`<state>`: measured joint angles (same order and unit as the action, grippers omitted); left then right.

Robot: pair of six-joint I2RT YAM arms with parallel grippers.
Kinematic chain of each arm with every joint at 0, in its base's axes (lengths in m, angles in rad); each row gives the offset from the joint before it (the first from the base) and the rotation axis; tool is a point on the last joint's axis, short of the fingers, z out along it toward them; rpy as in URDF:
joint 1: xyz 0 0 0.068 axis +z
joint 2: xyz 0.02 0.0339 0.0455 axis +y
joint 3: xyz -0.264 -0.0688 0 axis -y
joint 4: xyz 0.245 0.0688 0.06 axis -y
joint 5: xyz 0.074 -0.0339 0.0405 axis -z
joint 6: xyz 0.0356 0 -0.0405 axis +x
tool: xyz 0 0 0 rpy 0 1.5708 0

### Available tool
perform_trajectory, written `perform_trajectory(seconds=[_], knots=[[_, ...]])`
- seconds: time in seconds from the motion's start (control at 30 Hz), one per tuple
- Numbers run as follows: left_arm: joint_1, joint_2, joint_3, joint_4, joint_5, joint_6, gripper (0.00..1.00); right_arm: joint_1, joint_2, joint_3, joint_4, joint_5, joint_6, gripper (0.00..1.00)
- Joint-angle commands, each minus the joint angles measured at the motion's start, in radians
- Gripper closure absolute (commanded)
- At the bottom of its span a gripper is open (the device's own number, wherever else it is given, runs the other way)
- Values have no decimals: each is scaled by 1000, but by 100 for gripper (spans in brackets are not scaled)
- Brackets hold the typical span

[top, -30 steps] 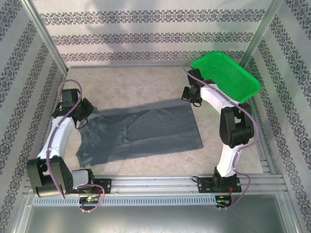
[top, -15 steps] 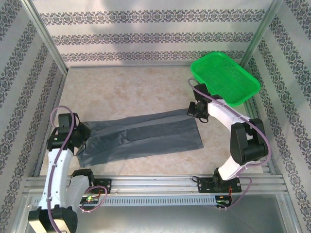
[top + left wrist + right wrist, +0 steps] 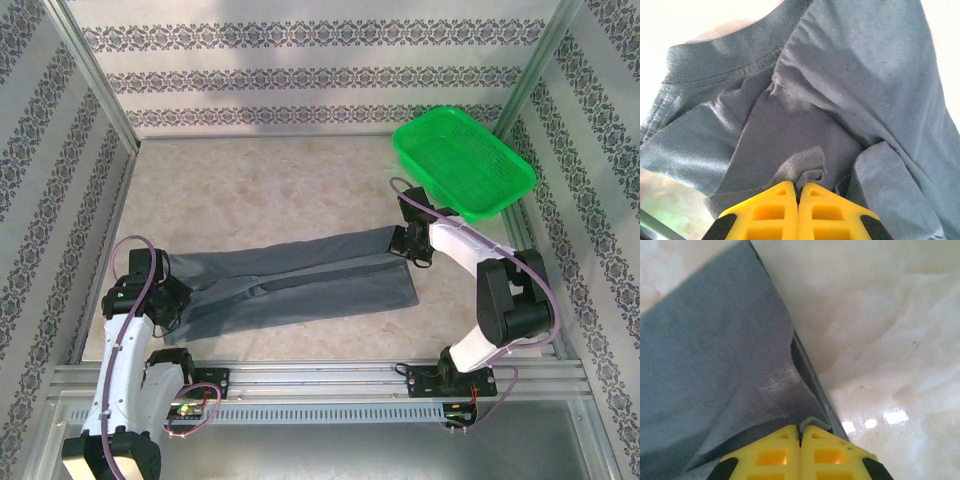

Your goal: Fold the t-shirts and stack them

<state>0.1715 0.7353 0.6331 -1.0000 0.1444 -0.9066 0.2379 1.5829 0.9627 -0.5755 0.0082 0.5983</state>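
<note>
A dark slate-grey t-shirt lies folded lengthwise into a long band across the near part of the table. My left gripper sits at the band's left end, its yellow fingers shut on a pinch of fabric beside the collar. My right gripper is at the right end, yellow fingers shut on the shirt's hem edge, with the cloth stretching away to the left.
A green basket rests at the back right corner, just behind the right arm. Patterned walls enclose the beige table; a metal rail runs along the near edge.
Both grippers have pulled the shirt's far edge toward the near side, making the long band somewhat narrower. The left arm dropped low toward the near side; the right moved nearer.
</note>
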Motion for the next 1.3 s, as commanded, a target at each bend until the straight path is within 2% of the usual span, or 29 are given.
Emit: perform_trajectory(seconds=[0.0, 0.1, 0.3, 0.57, 0.73, 0.9, 1.13, 1.27], knots=[[-5, 1, -24, -52, -31, -15, 100, -4, -29, -25, -36, -4, 31, 88], [-11, 13, -31, -42, -17, -22, 100, -10, -44, -30, -57, -8, 55, 80], [-35, 10, -12, -70, 0, -62, 100, -10, -102, -28, -65, -6, 110, 78], [-78, -37, 63, -185, -46, -96, 100, 0, -26, 27, -53, -32, 149, 73], [-129, -39, 63, -248, -42, -133, 100, 2, 26, 29, -44, -61, 191, 76], [-202, -22, 59, -277, -88, -174, 100, 9, 73, 28, -49, -70, 197, 78], [-246, 51, 19, -181, -126, -169, 100, 12, 72, 5, -70, -48, 202, 83], [-256, 91, -2, -121, -157, -160, 100, 12, 57, -11, -73, -43, 202, 92]])
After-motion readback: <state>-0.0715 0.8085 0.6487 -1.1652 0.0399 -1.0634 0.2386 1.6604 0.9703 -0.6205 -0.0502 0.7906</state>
